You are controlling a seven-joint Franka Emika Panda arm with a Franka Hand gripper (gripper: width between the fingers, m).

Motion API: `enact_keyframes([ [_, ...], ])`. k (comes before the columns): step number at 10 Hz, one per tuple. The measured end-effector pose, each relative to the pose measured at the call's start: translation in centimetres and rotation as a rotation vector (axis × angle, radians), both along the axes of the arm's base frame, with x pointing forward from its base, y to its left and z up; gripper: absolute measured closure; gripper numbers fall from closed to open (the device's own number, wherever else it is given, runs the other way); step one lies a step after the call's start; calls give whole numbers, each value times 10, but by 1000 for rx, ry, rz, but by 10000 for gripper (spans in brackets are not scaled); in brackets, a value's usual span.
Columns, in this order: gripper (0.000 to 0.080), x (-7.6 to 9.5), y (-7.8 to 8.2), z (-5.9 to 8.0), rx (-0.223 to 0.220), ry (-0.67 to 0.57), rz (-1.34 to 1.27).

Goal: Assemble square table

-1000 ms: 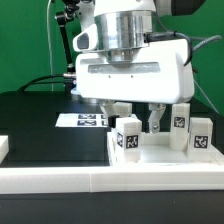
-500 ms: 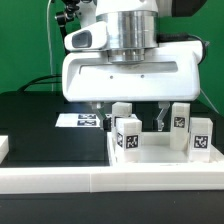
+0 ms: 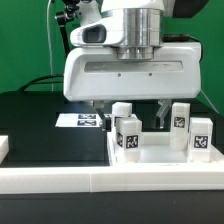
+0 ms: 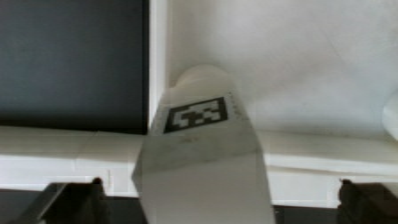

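The square table's top, a white slab with a raised rim (image 3: pixel 160 162), lies at the exterior view's right. Four white tagged legs stand upright on it: one at the back (image 3: pixel 122 110), one in front of it (image 3: pixel 128 139), and two further right (image 3: pixel 180 118) (image 3: pixel 200 138). My gripper (image 3: pixel 130 120) hangs over the slab, open, with a finger (image 3: pixel 161 118) on each side of the front left leg. In the wrist view that leg (image 4: pixel 199 150) rises between the fingers (image 4: pixel 73 202), with a gap on both sides. Nothing is held.
The marker board (image 3: pixel 82 121) lies flat on the black table behind the slab, towards the exterior view's left. A long low white border wall (image 3: pixel 90 181) runs along the front. A white block end (image 3: pixel 3 148) shows at the left edge.
The gripper has turned in place, so its fingers now straddle the front left leg. Its jaws stayed wide. The legs have not moved.
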State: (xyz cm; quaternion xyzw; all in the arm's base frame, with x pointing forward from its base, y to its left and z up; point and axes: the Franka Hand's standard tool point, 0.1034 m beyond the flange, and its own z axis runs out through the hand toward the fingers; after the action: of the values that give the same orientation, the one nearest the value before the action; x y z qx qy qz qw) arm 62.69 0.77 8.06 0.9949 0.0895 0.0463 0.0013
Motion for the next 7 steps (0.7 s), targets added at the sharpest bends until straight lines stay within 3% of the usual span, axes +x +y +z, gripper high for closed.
enact_keyframes([
  [1,151,0,-2,0,-2,0,14],
  [3,420,0,-2,0,-1,0,8],
  [4,420,0,-2,0,-1,0,7],
  [5,511,0,-2,0,1,0,-12],
  [7,511,0,-5,0,14,-2,-88],
])
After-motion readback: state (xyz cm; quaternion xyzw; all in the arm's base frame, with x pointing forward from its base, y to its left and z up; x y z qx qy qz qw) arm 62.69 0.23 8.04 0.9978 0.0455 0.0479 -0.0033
